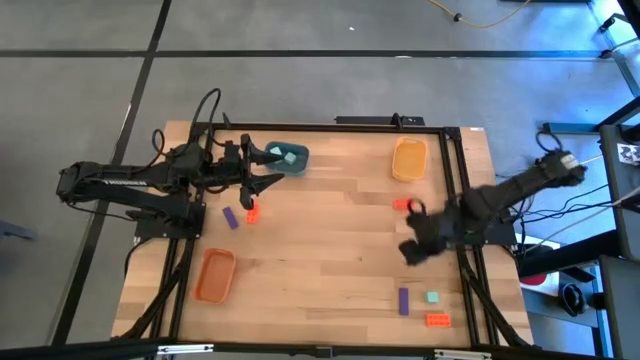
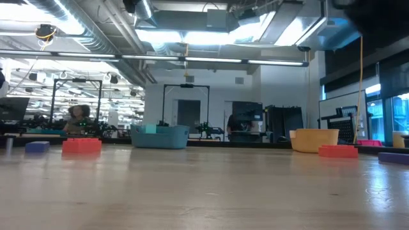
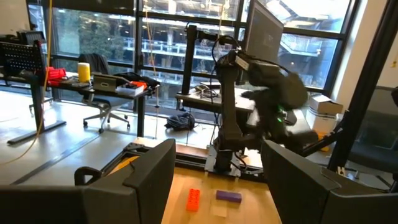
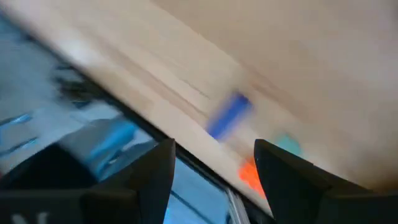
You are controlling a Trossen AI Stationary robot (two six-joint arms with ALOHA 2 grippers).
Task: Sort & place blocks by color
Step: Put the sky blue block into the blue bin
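My left gripper (image 1: 268,168) is open and empty beside the blue tray (image 1: 296,163), which holds teal-green blocks (image 1: 290,155). A purple block (image 1: 231,217) and an orange-red block (image 1: 251,210) lie on the table just near of it. My right gripper (image 1: 412,235) is open and empty above the table's right part, near an orange-red block (image 1: 403,204). In the right wrist view, past the open gripper (image 4: 214,149), a purple block (image 4: 229,115), a teal-green block (image 4: 287,144) and an orange-red block (image 4: 250,174) lie by the near right corner.
A yellow-orange tray (image 1: 409,158) stands at the far right and an orange tray (image 1: 214,275) at the near left. The left wrist view (image 3: 217,149) looks level across the table at my right arm (image 3: 273,87). Cables run along the table's left and right sides.
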